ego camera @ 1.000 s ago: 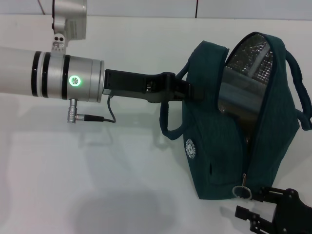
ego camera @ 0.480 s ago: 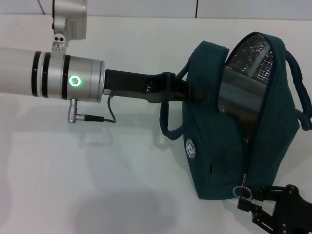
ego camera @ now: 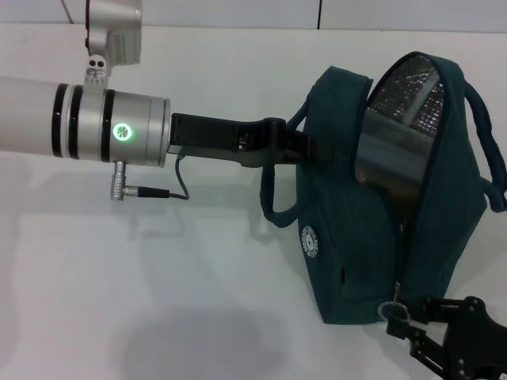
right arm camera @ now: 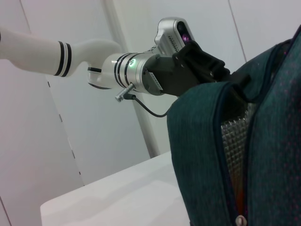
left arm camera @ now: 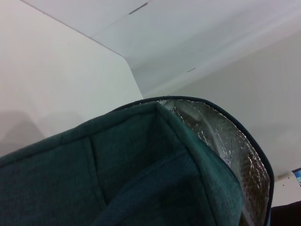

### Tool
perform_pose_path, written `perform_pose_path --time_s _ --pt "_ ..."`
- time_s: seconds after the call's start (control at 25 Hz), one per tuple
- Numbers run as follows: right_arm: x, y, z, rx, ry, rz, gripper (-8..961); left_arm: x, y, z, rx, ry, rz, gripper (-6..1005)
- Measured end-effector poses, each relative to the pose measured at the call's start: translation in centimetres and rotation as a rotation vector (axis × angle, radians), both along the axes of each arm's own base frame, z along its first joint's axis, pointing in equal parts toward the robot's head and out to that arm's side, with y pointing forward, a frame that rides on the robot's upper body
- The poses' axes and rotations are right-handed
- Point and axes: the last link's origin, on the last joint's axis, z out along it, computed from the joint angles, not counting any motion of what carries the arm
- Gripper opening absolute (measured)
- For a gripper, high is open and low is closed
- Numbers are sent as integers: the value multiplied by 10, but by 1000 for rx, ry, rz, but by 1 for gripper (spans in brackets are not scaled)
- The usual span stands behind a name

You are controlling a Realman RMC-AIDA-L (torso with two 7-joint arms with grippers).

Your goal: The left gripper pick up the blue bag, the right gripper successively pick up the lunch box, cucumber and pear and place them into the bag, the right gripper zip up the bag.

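Here, in the head view, the blue bag (ego camera: 388, 198) stood upright on the white counter (ego camera: 158, 277) at about three o'clock, its mouth unzipped and the silver foil lining (ego camera: 400, 103) showing. The left end effector (ego camera: 305, 146) reached in from nine o'clock and was clamped on the bag's top edge beside a looped handle (ego camera: 273, 202). The right end effector (ego camera: 404, 321) sat at five o'clock, its fingers still part open around the ring-pull zipper (ego camera: 392, 310) at the bag's lower corner. A second before, that claw had been open wider at the ring.

The left wrist view showed teal fabric and foil lining (left arm camera: 235, 155).

The right wrist view showed the bag's seam (right arm camera: 230, 155) close up, with the left end effector (right arm camera: 225, 75) gripping its upper edge beyond.
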Motion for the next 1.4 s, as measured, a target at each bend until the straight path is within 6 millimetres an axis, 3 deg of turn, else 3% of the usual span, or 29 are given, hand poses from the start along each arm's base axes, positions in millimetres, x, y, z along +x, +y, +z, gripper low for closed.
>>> perform_pose_path --time_s 0.2,0.4,0.88,1.2,1.4 --pt "1 0 -1 0 -5 -7 211 0 0 0 1 0 -2 98" --pt "2 0 -1 0 -9 -8 21 0 0 0 1 0 -1 101" --pt "3 -1 3 20 8 -24 9 0 0 0 2 -1 -5 109" --pt "5 -12 35 105 124 -22 9 0 0 0 8 -3 -6 114" --pt "3 -12 42 123 155 -10 9 -1 0 0 14 -4 -10 118"
